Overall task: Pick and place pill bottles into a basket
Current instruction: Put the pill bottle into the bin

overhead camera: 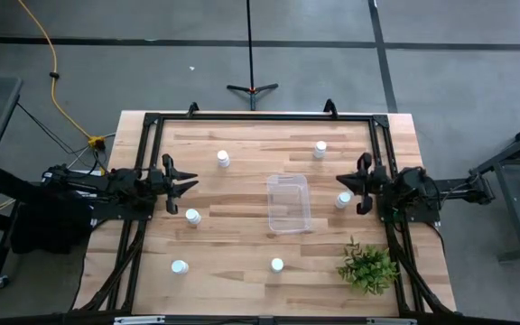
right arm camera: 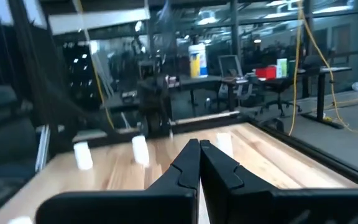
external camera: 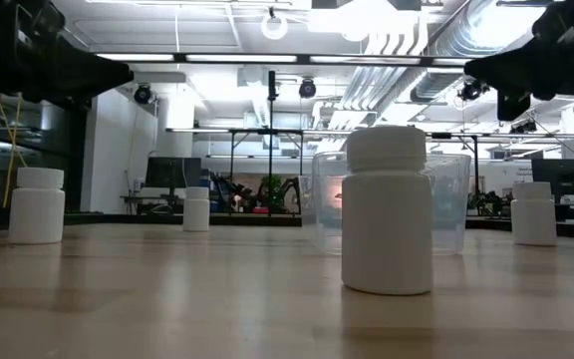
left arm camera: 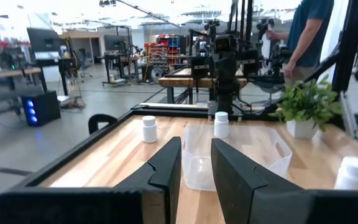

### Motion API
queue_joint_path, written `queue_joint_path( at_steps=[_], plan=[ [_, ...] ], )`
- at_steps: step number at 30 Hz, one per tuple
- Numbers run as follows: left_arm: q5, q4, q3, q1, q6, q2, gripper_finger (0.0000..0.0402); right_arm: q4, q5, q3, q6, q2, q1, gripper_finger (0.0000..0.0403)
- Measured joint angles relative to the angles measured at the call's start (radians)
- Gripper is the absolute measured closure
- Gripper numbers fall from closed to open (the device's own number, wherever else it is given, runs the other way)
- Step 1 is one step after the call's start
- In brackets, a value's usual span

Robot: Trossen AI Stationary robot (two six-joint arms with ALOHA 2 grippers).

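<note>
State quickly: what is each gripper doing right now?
Left gripper: open, empty, at the table's left edge.
Right gripper: shut, empty, at the right edge.

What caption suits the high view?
Six pill bottles stand scattered around an empty clear basket, both arms waiting at the table's sides.

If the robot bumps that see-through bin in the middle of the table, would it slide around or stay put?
The clear plastic bin would probably slide. Its walls look thin and it is empty, so it is likely light. The wooden table looks smooth, with nothing pinning the bin down. Its low, wide shape suggests that it would skid rather than tip.
</note>
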Motion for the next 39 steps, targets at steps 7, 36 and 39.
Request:
queue_joint_path(
  at_steps=[7,36,39],
  plan=[
    [0.000,0.000,0.000,0.000,-0.248,0.000,0.0277,0.040,0.007,0.000,0.057,0.000,0.000,0.0402],
    [-0.104,-0.016,0.000,0.000,-0.590,0.000,0.0277,-0.096,0.055,0.001,0.424,0.018,0.000,0.0402],
    [-0.104,-0.017,0.000,0.000,-0.560,0.000,0.0277,-0.079,0.072,0.001,0.430,0.022,0.000,0.0398]
  ],
)
